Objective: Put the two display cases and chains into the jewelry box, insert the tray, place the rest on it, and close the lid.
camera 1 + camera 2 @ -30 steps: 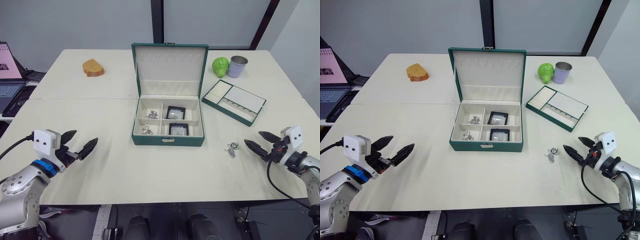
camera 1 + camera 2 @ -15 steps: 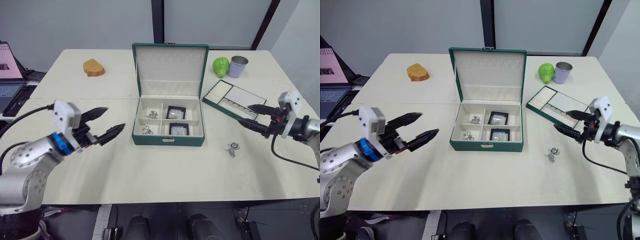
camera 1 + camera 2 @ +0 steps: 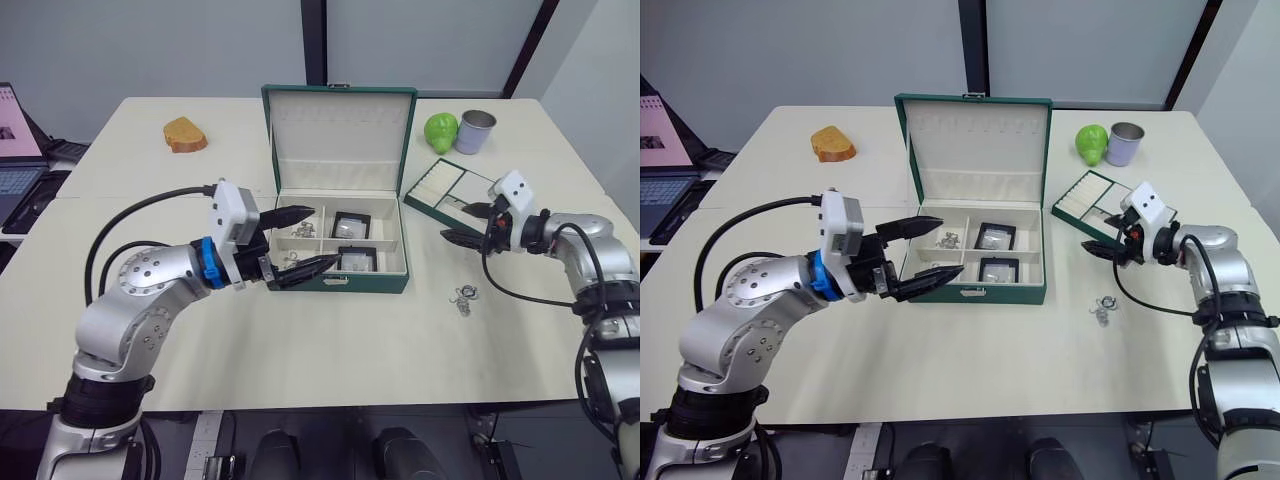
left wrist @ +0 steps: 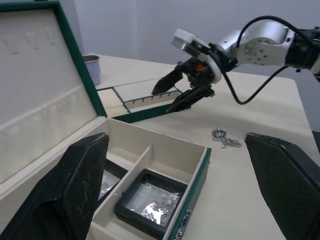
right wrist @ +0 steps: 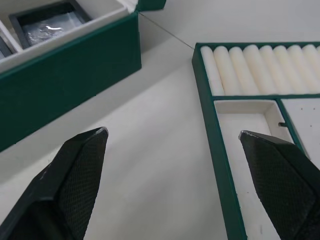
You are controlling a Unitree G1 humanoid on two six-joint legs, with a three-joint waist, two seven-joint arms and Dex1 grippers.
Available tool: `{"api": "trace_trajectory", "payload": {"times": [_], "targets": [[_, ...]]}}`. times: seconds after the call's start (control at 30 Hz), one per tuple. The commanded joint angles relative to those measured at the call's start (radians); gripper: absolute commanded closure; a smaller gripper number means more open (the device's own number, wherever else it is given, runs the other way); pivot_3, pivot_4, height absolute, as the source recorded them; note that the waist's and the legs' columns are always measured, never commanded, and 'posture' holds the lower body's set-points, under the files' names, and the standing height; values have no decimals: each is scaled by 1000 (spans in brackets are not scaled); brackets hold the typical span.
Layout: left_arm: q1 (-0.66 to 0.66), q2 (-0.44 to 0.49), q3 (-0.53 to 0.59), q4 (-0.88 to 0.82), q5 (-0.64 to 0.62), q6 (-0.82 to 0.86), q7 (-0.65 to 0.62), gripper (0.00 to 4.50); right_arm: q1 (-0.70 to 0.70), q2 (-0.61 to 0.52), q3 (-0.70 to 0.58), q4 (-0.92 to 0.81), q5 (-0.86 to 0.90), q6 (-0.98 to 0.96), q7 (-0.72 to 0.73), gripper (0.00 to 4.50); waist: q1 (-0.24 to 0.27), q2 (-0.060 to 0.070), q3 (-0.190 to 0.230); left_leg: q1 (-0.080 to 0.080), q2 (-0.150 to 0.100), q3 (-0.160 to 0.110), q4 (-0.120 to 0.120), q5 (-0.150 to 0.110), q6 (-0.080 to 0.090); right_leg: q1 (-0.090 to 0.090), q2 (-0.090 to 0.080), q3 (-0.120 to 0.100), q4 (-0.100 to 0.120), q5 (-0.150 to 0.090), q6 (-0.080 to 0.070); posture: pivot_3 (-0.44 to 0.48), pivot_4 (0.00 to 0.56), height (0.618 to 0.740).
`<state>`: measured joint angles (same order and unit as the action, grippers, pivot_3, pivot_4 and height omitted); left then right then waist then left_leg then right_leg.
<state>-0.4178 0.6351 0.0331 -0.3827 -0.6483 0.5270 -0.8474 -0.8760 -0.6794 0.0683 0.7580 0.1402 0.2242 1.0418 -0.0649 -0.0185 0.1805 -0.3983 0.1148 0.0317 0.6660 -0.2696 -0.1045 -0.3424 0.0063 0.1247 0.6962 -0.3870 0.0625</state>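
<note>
The jewelry box [image 3: 372, 282] stands open at mid-table with its lid [image 3: 340, 130] upright. Two display cases [image 3: 351, 224] [image 3: 356, 259] lie in its right compartments, and chains [image 3: 304, 229] lie in the left ones. My left gripper [image 3: 326, 234] is open over the box's front left part, its fingers spanning the compartments [image 4: 150, 200]. The tray [image 3: 497, 197] lies on the table right of the box. My right gripper [image 3: 455, 221] is open at the tray's front left edge [image 5: 220, 150], one finger over the tray and the other just outside it. The rest [image 3: 464, 297] is a small silvery heap in front of the tray.
A piece of bread [image 3: 186, 134] lies at the far left of the table. A green pear-like object [image 3: 440, 132] and a metal cup [image 3: 477, 132] stand behind the tray. A laptop [image 3: 15, 150] sits past the table's left edge.
Both arms have swung inward from the table's front corners. The left gripper now reaches over the box, and the right gripper has moved up to the tray's edge. Both stay open.
</note>
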Motion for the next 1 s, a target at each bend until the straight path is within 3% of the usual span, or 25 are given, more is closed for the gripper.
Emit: {"api": "trace_trajectory", "payload": {"times": [0.03, 0.33, 0.57, 0.67, 0.8, 1.0], "targets": [[-27, -25, -29, 2, 33, -49, -14, 0, -70, 16, 7, 124, -51, -85, -22, 37, -2, 0, 0, 0, 0, 0, 0, 0, 0, 0, 0, 0, 0, 0, 0, 0, 150, 740], [-80, -120, -65, 58, 107, -114, 17, 0, -158, 72, -3, 357, -128, -204, -84, 37, -10, 0, 0, 0, 0, 0, 0, 0, 0, 1, 0, -1, 0, 0, 0, 0, 150, 740], [-75, -156, -86, 57, 137, -125, 22, 0, -182, 88, -7, 433, -157, -241, -104, 37, -21, 0, 0, 0, 0, 0, -1, 0, 0, 1, 0, -1, 0, 0, 0, 0, 150, 740], [-73, -162, -89, 50, 139, -122, 25, 0, -188, 92, -9, 450, -167, -248, -108, 648, -21, 0, 0, 0, 0, 0, -1, 0, 0, 2, 0, -1, 1, 0, 0, 0, 150, 740], [-71, -166, -86, 44, 140, -119, 29, 0, -195, 96, -10, 461, -175, -254, -111, 1990, -21, 0, 0, 0, 0, -1, -1, 0, 0, 2, 0, -1, 1, 0, 0, 0, 150, 740], [-74, -175, -91, 41, 143, -117, 35, 0, -198, 101, -15, 472, -186, -262, -126, 3388, -21, 0, 0, 0, 0, -1, -1, 0, 0, 3, 0, -2, 1, 0, 0, 0, 150, 740]]}}
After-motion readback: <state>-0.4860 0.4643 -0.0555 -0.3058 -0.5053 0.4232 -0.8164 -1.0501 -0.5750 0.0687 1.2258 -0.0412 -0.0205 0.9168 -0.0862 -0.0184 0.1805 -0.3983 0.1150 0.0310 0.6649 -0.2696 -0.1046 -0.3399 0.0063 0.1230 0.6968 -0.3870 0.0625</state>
